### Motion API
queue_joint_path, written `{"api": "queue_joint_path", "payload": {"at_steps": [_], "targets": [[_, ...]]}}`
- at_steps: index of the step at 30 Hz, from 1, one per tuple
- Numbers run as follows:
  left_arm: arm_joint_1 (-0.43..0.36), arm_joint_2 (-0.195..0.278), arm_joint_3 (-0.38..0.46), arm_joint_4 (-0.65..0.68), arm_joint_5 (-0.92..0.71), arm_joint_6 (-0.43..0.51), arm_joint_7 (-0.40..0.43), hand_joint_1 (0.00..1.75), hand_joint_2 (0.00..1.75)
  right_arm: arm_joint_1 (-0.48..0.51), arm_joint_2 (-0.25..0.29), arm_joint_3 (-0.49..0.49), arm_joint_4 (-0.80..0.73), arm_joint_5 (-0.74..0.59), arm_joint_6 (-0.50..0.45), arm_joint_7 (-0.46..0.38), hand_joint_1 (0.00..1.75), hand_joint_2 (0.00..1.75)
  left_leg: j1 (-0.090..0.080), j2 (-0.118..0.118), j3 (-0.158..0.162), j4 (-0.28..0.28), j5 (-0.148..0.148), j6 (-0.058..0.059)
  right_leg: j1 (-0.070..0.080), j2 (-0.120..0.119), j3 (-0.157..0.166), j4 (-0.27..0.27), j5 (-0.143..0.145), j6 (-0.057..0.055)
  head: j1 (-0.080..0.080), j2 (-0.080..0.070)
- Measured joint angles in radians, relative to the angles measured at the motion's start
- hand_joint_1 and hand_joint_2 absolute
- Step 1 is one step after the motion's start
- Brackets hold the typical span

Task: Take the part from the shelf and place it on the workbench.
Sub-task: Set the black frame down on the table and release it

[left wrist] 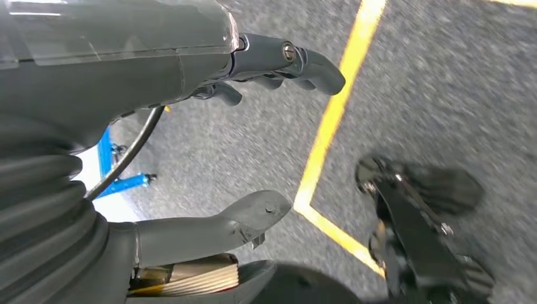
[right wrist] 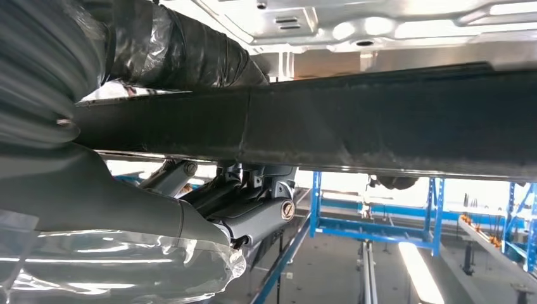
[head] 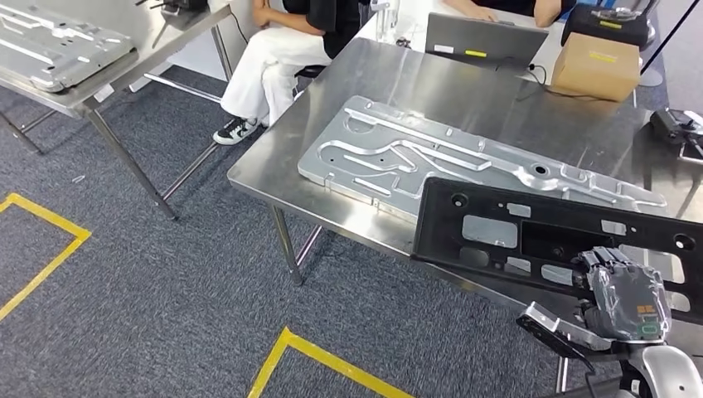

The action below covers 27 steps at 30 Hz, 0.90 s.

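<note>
Black plastic part [head: 564, 236] is what the right hand [head: 618, 290] grips by its near edge, fingers over the top and thumb underneath, so it sits over the front edge of the steel workbench [head: 431, 91], overlapping the near side of a silver stamped metal panel [head: 431, 157] lying flat there. Left hand [left wrist: 253, 145] hangs over grey carpet with a yellow floor line [left wrist: 329, 126], fingers apart, holding nothing. Further back on the bench there's a closed cardboard box [head: 595, 65], can't tell what's inside, plus a laptop [head: 481, 39] and a seated person [head: 282, 50].
</note>
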<state>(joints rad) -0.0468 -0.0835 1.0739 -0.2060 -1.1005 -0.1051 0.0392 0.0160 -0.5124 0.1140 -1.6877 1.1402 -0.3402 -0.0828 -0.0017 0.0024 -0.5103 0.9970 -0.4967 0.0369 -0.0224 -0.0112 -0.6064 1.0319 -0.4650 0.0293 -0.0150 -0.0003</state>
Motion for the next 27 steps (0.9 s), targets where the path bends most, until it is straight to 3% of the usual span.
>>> {"api": "queue_joint_path", "payload": {"at_steps": [1, 3, 5, 8, 9, 10, 11, 13, 15, 18, 20, 23, 24, 25, 27], "targets": [[-0.001, 0.0, 0.0, 0.0, -0.001, 0.0, 0.0, 0.0, 1.75, -0.003, 0.001, 0.001, 0.004, -0.002, -0.001, 0.001, 1.75, 1.75, -0.001, 0.001, 0.003, 0.006, -0.002, -0.007, 0.003, -0.001, 0.0, -0.002, -0.009, -0.009, 0.0, 0.0], [-0.001, 0.0, 0.0, 0.0, -0.004, 0.0, 0.0, 0.0, 1.75, -0.007, 0.003, 0.002, 0.01, -0.006, -0.003, 0.003, 1.75, 1.75, -0.001, 0.001, 0.005, 0.022, -0.009, -0.02, 0.001, 0.003, 0.01, -0.005, 0.005, -0.027, -0.001, 0.0], [-0.003, 0.0, 0.0, 0.0, -0.009, 0.0, 0.0, 0.0, 1.75, -0.019, 0.007, 0.002, 0.018, -0.016, -0.008, 0.007, 1.75, 1.75, 0.002, 0.0, -0.017, 0.079, -0.038, -0.028, -0.002, 0.006, 0.024, -0.007, 0.003, -0.038, -0.001, 0.0], [-0.005, 0.0, 0.0, 0.0, -0.019, -0.001, 0.001, 0.0, 1.75, -0.048, 0.016, 0.002, 0.043, -0.041, -0.017, 0.009, 1.75, 1.75, 0.005, -0.001, -0.13, 0.263, -0.117, -0.033, 0.001, 0.008, 0.033, -0.008, -0.007, -0.048, -0.002, 0.0], [-0.004, 0.001, 0.0, 0.0, -0.022, -0.001, 0.002, 0.0, 1.75, -0.058, 0.02, 0.002, 0.056, -0.049, -0.018, 0.009, 1.75, 1.75, 0.005, -0.001, -0.161, 0.3, -0.122, -0.033, 0.001, 0.009, 0.037, -0.008, -0.011, -0.049, -0.002, 0.0], [-0.003, 0.001, 0.0, 0.0, -0.025, -0.002, 0.003, 0.0, 1.75, -0.07, 0.025, 0.002, 0.071, -0.055, -0.018, 0.007, 1.75, 1.75, 0.005, -0.001, -0.174, 0.297, -0.104, -0.031, 0.001, 0.011, 0.042, -0.008, -0.016, -0.048, -0.002, 0.0], [-0.003, 0.001, 0.0, 0.0, -0.028, -0.003, 0.003, 0.0, 1.75, -0.084, 0.031, 0.002, 0.089, -0.062, -0.017, 0.006, 1.75, 1.75, 0.005, -0.001, -0.169, 0.258, -0.065, -0.03, 0.001, 0.013, 0.05, -0.007, -0.021, -0.047, -0.002, 0.0], [-0.003, 0.002, 0.0, 0.0, -0.035, -0.004, 0.003, 0.0, 1.75, -0.113, 0.044, 0.003, 0.124, -0.071, -0.016, 0.002, 1.75, 1.75, 0.003, -0.001, -0.13, 0.122, 0.026, -0.025, 0.001, 0.016, 0.064, -0.007, -0.033, -0.041, -0.002, 0.0], [-0.005, 0.002, -0.001, 0.0, -0.038, -0.004, 0.003, 0.0, 1.75, -0.139, 0.054, 0.004, 0.154, -0.078, -0.015, 0.0, 1.75, 1.75, -0.001, -0.002, -0.108, 0.043, 0.055, -0.018, 0.002, 0.018, 0.067, -0.007, -0.041, -0.031, -0.002, 0.0], [-0.005, 0.003, -0.001, 0.0, -0.041, -0.006, 0.003, 0.0, 1.75, -0.162, 0.064, 0.007, 0.184, -0.083, -0.015, -0.002, 1.75, 1.75, -0.004, -0.004, -0.098, 0.028, 0.058, -0.002, 0.002, 0.017, 0.072, -0.01, -0.05, -0.012, -0.002, 0.0], [-0.006, 0.002, -0.002, 0.0, -0.046, -0.007, 0.001, 0.0, 1.75, -0.183, 0.07, 0.009, 0.205, -0.087, -0.014, -0.004, 1.75, 1.75, 0.001, -0.004, -0.082, 0.014, 0.059, 0.01, 0.001, 0.014, 0.058, 0.029, -0.072, -0.004, -0.001, 0.0], [-0.011, 0.003, -0.006, 0.0, -0.051, -0.009, 0.0, 0.0, 1.75, -0.215, 0.081, 0.012, 0.244, -0.091, -0.009, -0.006, 1.75, 1.75, 0.001, -0.004, -0.064, 0.008, 0.047, 0.02, 0.0, 0.012, -0.048, 0.203, -0.13, 0.004, 0.0, 0.0], [-0.011, 0.003, -0.007, 0.0, -0.052, -0.009, 0.0, 0.0, 1.75, -0.221, 0.086, 0.013, 0.255, -0.091, -0.007, -0.006, 1.75, 1.75, 0.0, -0.005, -0.057, 0.008, 0.041, 0.021, -0.001, 0.012, -0.081, 0.246, -0.131, 0.006, 0.0, 0.0], [-0.011, 0.004, -0.008, 0.0, -0.053, -0.01, 0.0, 0.0, 1.75, -0.224, 0.091, 0.016, 0.266, -0.092, -0.004, -0.006, 1.75, 1.75, 0.0, -0.006, -0.049, 0.008, 0.034, 0.021, -0.001, 0.012, -0.1, 0.26, -0.116, 0.007, 0.0, 0.0], [-0.01, 0.004, -0.009, 0.0, -0.054, -0.01, 0.0, 0.0, 1.75, -0.232, 0.1, 0.02, 0.282, -0.092, -0.002, -0.007, 1.75, 1.75, -0.001, -0.008, -0.027, 0.01, 0.016, 0.018, 0.0, 0.012, -0.085, 0.179, -0.03, 0.004, 0.0, 0.0]]}}
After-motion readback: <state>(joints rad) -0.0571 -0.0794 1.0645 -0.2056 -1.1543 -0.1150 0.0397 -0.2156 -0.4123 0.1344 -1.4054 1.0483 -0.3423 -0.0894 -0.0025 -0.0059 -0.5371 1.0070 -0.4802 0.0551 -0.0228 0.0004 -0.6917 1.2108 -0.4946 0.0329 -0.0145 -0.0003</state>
